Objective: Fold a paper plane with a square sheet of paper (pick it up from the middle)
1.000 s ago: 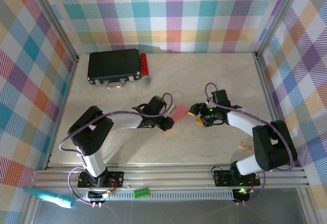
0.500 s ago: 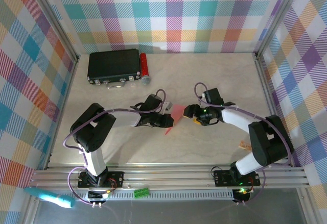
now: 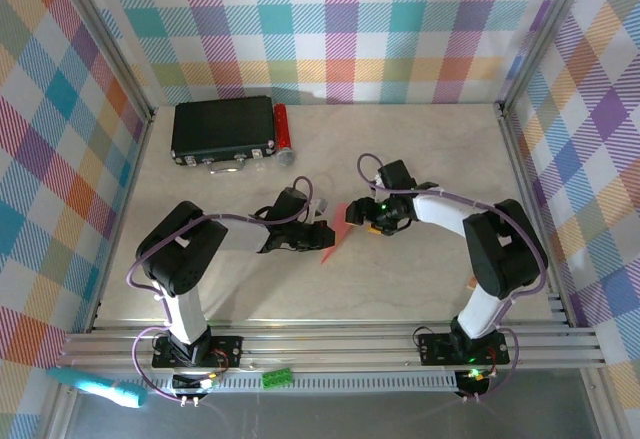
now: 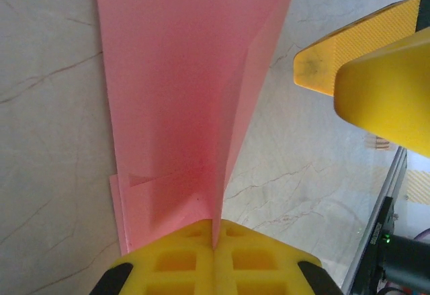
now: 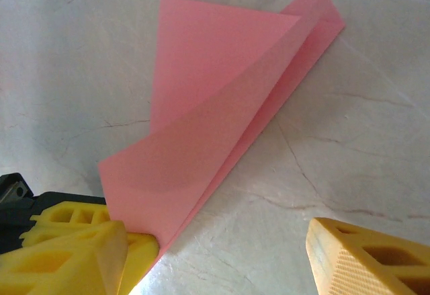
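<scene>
Top view: both arms meet mid-bench [image 3: 430,149]. The left pincer [image 3: 318,238] is closed on the pink paper [image 3: 337,239], just left of centre frame. The paper reads here as a narrow pink sliver, fold not readable. The right pincer [image 3: 358,216] is just right of the paper with its jaws apart, gripping nothing. Whether it touches the paper can't be told from here.

Also in this view:
- a black box [image 3: 222,127] at upper left of the bench, with a red cylinder [image 3: 281,129] touching its right side
- a small tan item [image 3: 479,283] at right
- a teal object [image 3: 100,387] below the rail at lower left

Left wrist view: the grip is clear. Two yellow fingers [image 4: 168,261] at bottom centre are shut together on the paper's near end. The paper runs up the frame, folded, with a centre crease and a small layered flap at lower left. The right pincer's yellow fingers [image 4: 383,87] are at upper right, beside the paper's right edge and apart from it.

Right wrist view: layers show best. The paper is a folded strip running from lower left to upper right, its top flap lifted and curling off the bench. Its own fingers [image 5: 366,258] are at the bottom corners, wide apart. More yellow fingers at lower left meet the paper's low end.
</scene>
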Controlling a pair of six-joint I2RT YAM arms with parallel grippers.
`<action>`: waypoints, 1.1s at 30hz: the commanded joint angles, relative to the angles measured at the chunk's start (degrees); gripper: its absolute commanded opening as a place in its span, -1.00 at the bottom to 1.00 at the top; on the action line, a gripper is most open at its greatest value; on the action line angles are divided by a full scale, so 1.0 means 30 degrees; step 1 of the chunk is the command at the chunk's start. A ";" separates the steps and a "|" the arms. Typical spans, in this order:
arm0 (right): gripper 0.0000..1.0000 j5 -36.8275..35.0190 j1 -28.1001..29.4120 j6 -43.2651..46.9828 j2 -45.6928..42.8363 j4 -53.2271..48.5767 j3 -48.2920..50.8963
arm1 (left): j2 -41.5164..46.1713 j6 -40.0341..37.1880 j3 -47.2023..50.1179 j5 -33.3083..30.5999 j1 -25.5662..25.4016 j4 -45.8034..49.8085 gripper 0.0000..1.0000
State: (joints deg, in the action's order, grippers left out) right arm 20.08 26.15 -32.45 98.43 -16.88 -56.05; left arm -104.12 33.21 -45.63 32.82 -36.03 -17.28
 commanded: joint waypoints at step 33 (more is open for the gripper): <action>0.44 -0.5316 0.2474 0.0102 0.7049 -0.5695 -0.6049 | -0.0131 0.1618 0.1001 0.0562 0.0554 -0.0920 -0.63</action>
State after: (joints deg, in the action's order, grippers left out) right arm 6.57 32.88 -31.77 112.77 -37.47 -76.12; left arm -105.58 38.20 -43.97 34.68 -35.09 -21.65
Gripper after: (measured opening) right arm 0.717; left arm 0.177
